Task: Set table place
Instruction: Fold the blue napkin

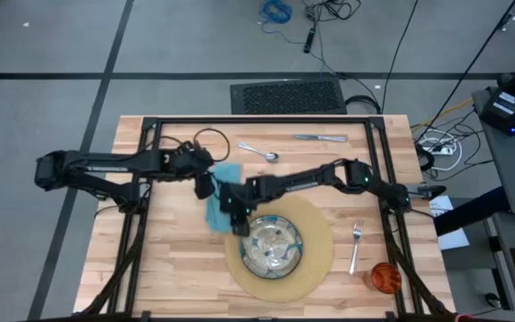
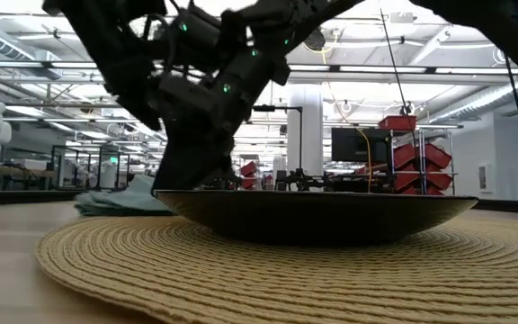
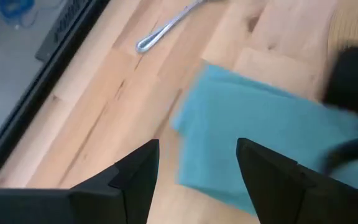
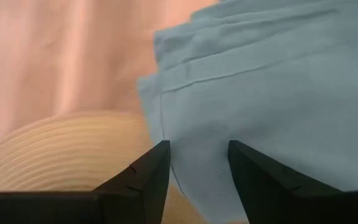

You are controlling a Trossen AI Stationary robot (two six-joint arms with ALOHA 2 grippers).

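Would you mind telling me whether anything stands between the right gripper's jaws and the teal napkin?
Nothing visible does. In the right wrist view the right gripper has its jaws open directly over the teal napkin, with only the placemat edge beside it. The left gripper hovers open over the napkin's other end.

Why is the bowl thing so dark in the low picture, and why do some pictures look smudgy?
In the low view the bowl is a dark shape against the bright ceiling lights behind it, like the arms above it. In the left wrist view the teal napkin and spoon look smeared. In the right wrist view the napkin is soft and the wood looks pinkish.
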